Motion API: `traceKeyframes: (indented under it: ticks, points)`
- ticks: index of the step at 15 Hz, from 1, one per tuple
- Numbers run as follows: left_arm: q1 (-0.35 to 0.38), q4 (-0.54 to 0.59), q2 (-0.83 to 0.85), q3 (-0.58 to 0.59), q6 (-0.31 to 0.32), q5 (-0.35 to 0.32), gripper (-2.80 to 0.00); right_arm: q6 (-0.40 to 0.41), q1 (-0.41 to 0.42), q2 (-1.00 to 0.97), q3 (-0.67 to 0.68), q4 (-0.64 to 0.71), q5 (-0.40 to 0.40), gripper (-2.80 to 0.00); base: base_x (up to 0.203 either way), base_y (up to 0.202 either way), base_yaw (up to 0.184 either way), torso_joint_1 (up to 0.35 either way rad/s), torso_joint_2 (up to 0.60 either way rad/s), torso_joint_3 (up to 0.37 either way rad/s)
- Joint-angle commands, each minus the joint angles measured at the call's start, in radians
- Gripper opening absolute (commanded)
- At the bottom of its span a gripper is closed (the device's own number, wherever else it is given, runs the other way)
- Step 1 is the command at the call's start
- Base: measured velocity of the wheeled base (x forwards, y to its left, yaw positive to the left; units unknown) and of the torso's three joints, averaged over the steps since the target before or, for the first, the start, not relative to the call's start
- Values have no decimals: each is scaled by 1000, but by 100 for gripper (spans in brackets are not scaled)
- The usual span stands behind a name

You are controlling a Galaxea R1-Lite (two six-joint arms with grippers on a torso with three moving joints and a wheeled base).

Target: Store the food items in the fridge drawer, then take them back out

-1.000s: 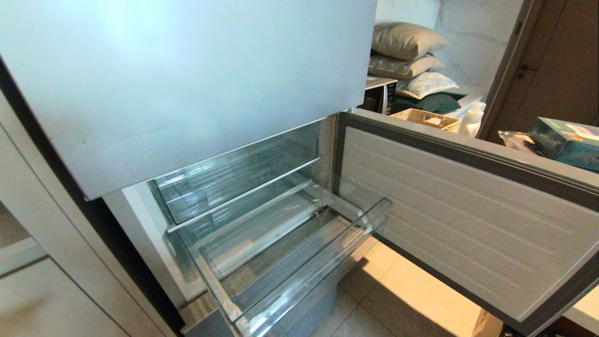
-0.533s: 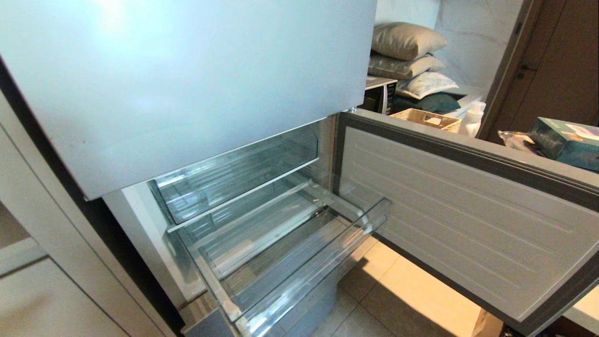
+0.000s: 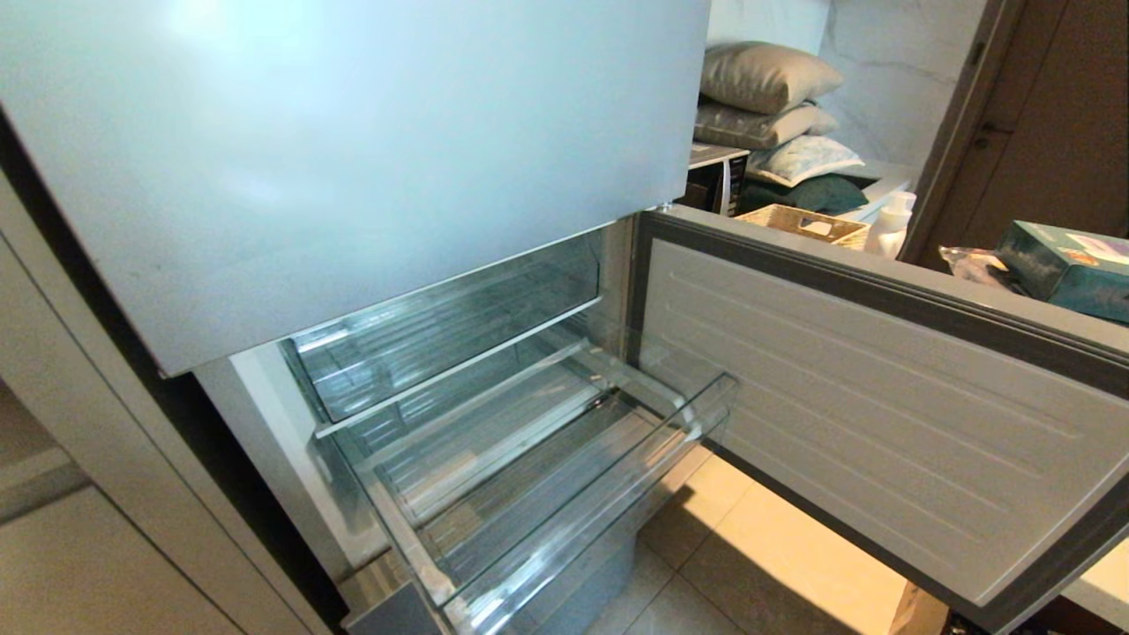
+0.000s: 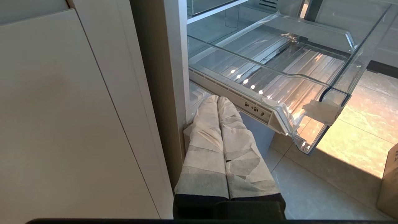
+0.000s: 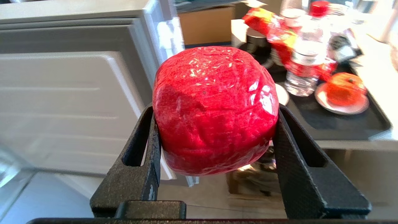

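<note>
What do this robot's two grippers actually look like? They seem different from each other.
They do differ. The left gripper has two long, slim fingers wrapped in crinkled white tape or cloth, over a black base. The right gripper is bare: two matte black, wedge-shaped plastic fingers with a fine textured inner face and triangular cut-outs, on a black base. No cables or markings show on either.

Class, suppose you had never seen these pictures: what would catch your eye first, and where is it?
The glossy red fruit gripped between the black fingers of the right gripper, filling the right wrist view. Next, the empty clear fridge drawer pulled out under the closed upper door, beside the swung-open lower door.
</note>
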State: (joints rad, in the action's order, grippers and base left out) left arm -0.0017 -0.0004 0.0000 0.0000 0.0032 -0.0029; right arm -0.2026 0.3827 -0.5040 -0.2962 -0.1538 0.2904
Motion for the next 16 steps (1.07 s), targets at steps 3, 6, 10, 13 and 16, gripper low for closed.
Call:
traceKeyframes:
  ticks: [3,6,10,13,16]
  points:
    - [0,0,0,2,0,0,-280,-6,100,-131,-15,-79,2,-280,0,0,0,0,0,0]
    - [0,-1,0,2,0,0,-280,-3,208,-226,-52,-120,-6,-280,0,0,0,0,0,0]
    - [0,-1,0,2,0,0,-280,-8,364,-380,-68,-125,-97,-280,0,0,0,0,0,0]
    - [0,-1,0,2,0,0,-280,-7,424,-491,-62,-194,-126,-280,0,0,0,0,0,0]
    - [0,0,0,2,0,0,-280,-9,430,-627,-58,-264,-130,-280,0,0,0,0,0,0]
